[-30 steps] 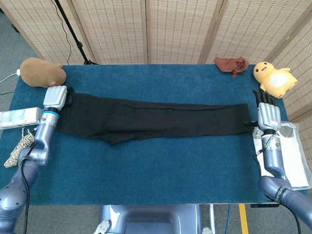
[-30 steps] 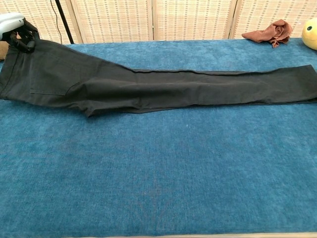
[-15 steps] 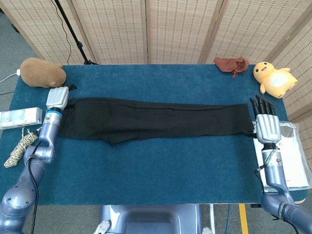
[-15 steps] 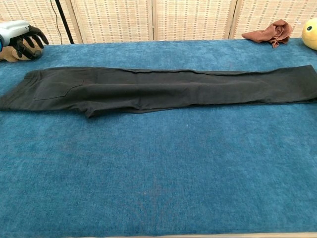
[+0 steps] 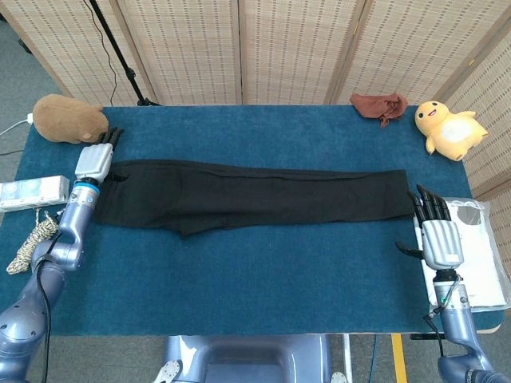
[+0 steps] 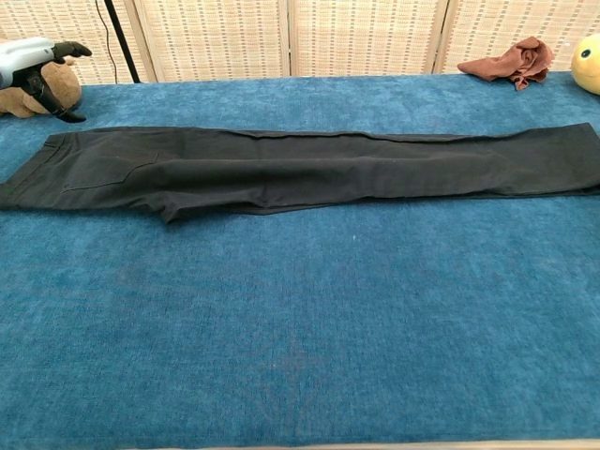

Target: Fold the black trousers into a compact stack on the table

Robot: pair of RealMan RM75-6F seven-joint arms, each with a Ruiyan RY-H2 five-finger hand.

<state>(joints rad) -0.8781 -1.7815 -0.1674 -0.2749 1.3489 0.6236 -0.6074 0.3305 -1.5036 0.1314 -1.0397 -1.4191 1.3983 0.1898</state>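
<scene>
Light is even, soft and fairly bright in both views, seemingly from overhead, with no hard-edged shadows on the blue table (image 5: 263, 271). In the head view only a thin, faint shadow hugs the near side of the right hand (image 5: 438, 239), and the left hand (image 5: 96, 159) casts almost none. The black trousers (image 5: 239, 195) read as a dark mass; folds beside the left hand show only weakly, better in the chest view. No glare appears on the hands' pale casings. Focus is sharp around both hands. In the chest view the left hand sits cropped at the frame corner, slightly soft, and the table's far edge looks straight there.
</scene>
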